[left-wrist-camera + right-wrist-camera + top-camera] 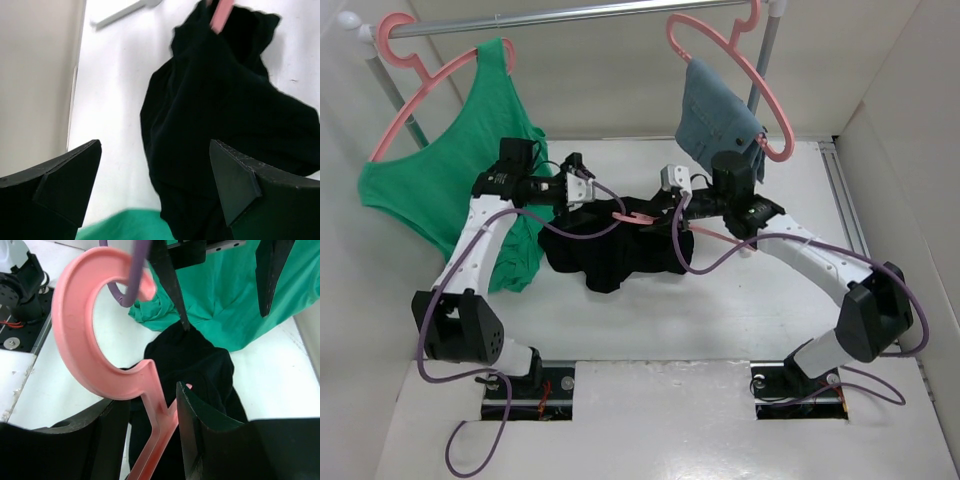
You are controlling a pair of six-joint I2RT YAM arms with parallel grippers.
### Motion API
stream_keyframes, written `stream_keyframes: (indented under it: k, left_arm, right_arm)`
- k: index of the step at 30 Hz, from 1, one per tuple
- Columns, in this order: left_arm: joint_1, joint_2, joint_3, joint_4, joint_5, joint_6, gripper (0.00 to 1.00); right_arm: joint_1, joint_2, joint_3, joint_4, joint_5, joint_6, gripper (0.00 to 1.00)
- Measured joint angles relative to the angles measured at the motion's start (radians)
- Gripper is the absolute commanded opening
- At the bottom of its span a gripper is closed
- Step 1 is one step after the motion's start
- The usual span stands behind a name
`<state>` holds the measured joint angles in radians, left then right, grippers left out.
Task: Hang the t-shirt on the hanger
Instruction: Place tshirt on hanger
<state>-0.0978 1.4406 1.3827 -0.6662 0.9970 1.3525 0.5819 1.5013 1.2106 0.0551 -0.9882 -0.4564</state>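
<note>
Salmon-pink hanger (85, 355) was clamped at its neck in the right hand (150, 402); the black t-shirt (610, 255) was bunched beneath it on the bench (740, 300), just ahead of the released left hand (155, 150).

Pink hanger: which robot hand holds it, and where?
The right gripper pinches the hanger by its neck, just below the hook. The left gripper is open, holding nothing.
</note>
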Motion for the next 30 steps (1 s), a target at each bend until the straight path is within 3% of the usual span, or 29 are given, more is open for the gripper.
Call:
stream_keyframes:
  k: [6,12,13,14,17,18,20,24,25,26,30]
  left_arm:
    - [-0.063,0.098,0.000,-0.059,0.061,0.186,0.88]
    - [-0.107,0.209,0.000,-0.039,0.069,0.236,0.88]
    - [-0.110,0.214,0.000,-0.028,0.068,0.238,0.85]
    - [-0.115,0.219,0.000,-0.018,0.069,0.240,0.60]
    - [-0.126,0.229,0.001,0.003,0.084,0.220,0.11]
    - [-0.129,0.235,0.005,0.005,0.090,0.211,0.03]
    - [-0.131,0.248,0.018,0.005,0.092,0.201,0.00]
    - [-0.133,0.260,0.026,-0.021,0.096,0.229,0.00]
    - [-0.134,0.261,0.026,-0.028,0.095,0.237,0.13]
    - [-0.134,0.262,0.026,-0.032,0.095,0.246,0.58]
    - [-0.134,0.264,0.026,-0.040,0.107,0.264,0.71]
  right_arm:
    - [0.000,0.030,0.001,-0.004,-0.018,0.000,0.00]
    - [-0.008,0.041,0.011,-0.020,-0.023,0.005,0.00]
    - [-0.012,0.042,0.011,-0.022,-0.023,0.005,0.00]
    - [-0.014,0.042,0.011,-0.026,-0.025,0.006,0.00]
    - [-0.022,0.042,0.011,-0.041,-0.033,0.009,0.00]
    - [-0.025,0.042,0.011,-0.047,-0.034,0.009,0.00]
    - [-0.030,0.042,0.012,-0.048,-0.035,0.010,0.00]
    - [-0.045,0.048,0.025,-0.047,-0.040,0.012,0.00]
    - [-0.045,0.051,0.026,-0.048,-0.044,0.013,0.00]
    - [-0.045,0.053,0.027,-0.048,-0.049,0.014,0.00]
    - [-0.045,0.063,0.032,-0.047,-0.068,0.016,0.00]
